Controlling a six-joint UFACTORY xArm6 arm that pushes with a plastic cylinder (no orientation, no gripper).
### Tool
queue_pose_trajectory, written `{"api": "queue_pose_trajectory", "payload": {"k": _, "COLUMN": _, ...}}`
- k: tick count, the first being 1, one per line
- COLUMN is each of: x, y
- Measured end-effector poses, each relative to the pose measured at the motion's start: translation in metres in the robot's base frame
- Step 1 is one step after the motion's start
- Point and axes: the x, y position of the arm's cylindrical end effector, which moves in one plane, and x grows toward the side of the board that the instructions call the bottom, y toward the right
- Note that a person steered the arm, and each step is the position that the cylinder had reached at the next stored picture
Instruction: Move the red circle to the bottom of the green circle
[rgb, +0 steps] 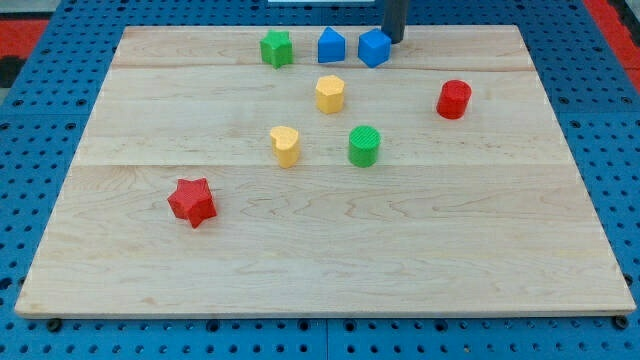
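The red circle (453, 99) is found on the right side of the wooden board (480, 260), far of the board's middle and standing apart from every other block. The green circle (364, 146) is seen to its left and somewhat nearer, with a yellow block (285, 145) further left and a yellow hexagon-like block (330, 94) beyond it. My tip (395, 40) is placed at the far edge, just beside or touching the right flank of a blue cube (374, 48); no pincer is fitted, so nothing is held or clamped, and contact with the cube cannot be settled. A blue house-shaped block (331, 46), a green star (276, 48) and a red star (192, 202) lie well away. The step is judged not yet begun. It would be done best if the tip were brought round to the far right of the red circle, and the push aimed near and leftward, so that the green circle is passed on its right and not nudged.
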Motion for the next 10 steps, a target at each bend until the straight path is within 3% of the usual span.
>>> {"api": "queue_pose_trajectory", "payload": {"k": 1, "x": 0.0, "y": 0.029}}
{"api": "queue_pose_trajectory", "payload": {"k": 2, "x": 0.029, "y": 0.074}}
{"api": "queue_pose_trajectory", "payload": {"k": 3, "x": 0.094, "y": 0.083}}
{"api": "queue_pose_trajectory", "payload": {"k": 6, "x": 0.22, "y": 0.044}}
{"api": "queue_pose_trajectory", "payload": {"k": 7, "x": 0.241, "y": 0.038}}
{"api": "queue_pose_trajectory", "payload": {"k": 10, "x": 0.239, "y": -0.021}}
